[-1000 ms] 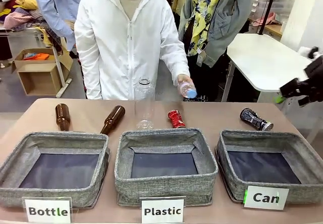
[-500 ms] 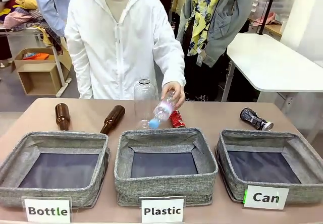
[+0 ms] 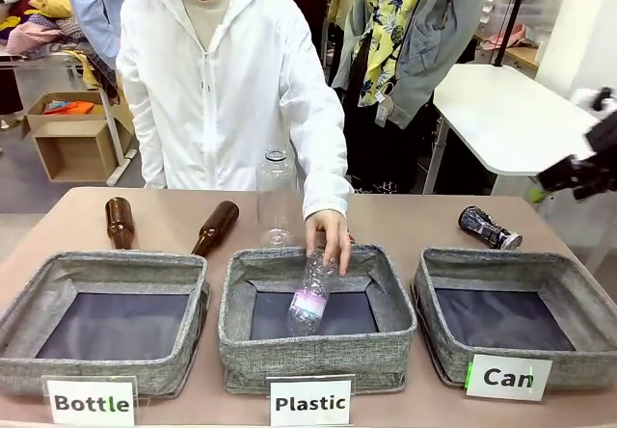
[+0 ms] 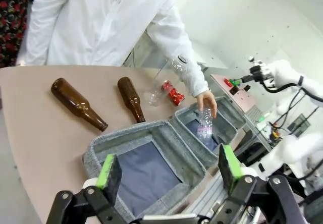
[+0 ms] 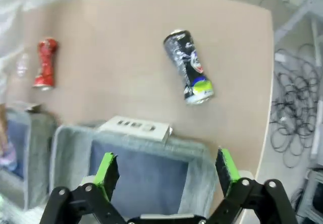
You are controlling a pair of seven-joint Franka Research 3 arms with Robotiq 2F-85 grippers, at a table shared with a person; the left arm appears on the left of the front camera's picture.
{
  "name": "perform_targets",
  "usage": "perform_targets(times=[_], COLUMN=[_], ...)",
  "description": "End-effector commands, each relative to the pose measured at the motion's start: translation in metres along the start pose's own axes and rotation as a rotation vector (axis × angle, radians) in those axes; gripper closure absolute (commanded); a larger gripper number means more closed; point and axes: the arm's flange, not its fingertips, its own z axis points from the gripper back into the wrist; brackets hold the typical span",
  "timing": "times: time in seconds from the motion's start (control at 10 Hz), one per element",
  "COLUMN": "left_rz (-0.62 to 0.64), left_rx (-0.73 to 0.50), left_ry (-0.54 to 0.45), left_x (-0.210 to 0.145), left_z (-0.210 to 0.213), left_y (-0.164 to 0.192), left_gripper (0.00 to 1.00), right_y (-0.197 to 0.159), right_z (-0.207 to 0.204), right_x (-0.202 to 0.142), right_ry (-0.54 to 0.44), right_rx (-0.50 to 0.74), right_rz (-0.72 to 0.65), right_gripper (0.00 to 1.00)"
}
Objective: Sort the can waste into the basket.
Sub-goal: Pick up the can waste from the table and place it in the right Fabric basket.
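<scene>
Red can (image 5: 45, 63) is largely hidden behind the person's hand (image 3: 330, 235) from the front; both arms' jaws gape empty.

Three baskets (image 3: 106, 262) (image 3: 318, 356) (image 3: 511, 259); two brown bottles (image 3: 120, 222) (image 3: 215, 227); two clear bottles (image 3: 277, 197) (image 3: 309, 296); apparently two cans (image 5: 189, 66) (image 5: 45, 63).

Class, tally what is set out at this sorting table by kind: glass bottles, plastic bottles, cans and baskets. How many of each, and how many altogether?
Brown glass bottles: 2
Clear plastic bottles: 2
Crushed cans: 2
Grey baskets: 3
Total: 9
</scene>
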Motion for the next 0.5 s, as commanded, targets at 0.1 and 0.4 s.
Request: perform_targets(times=[0.1, 0.4], left_rz=[-0.026, -0.026], left_rx=[-0.013, -0.013], left_ry=[-0.022, -0.022], left_x=[0.002, 0.002], left_z=[0.0, 0.0], left_y=[0.0, 0.0], left_gripper=[0.0, 0.0], right_y=[0.012, 0.015], right_z=[-0.041, -0.026], right_x=[0.029, 0.017], right_ry=[0.139, 0.106], right_rx=[-0.175, -0.096], right_rz=[0.208, 0.164], right_gripper=[0.0, 0.0])
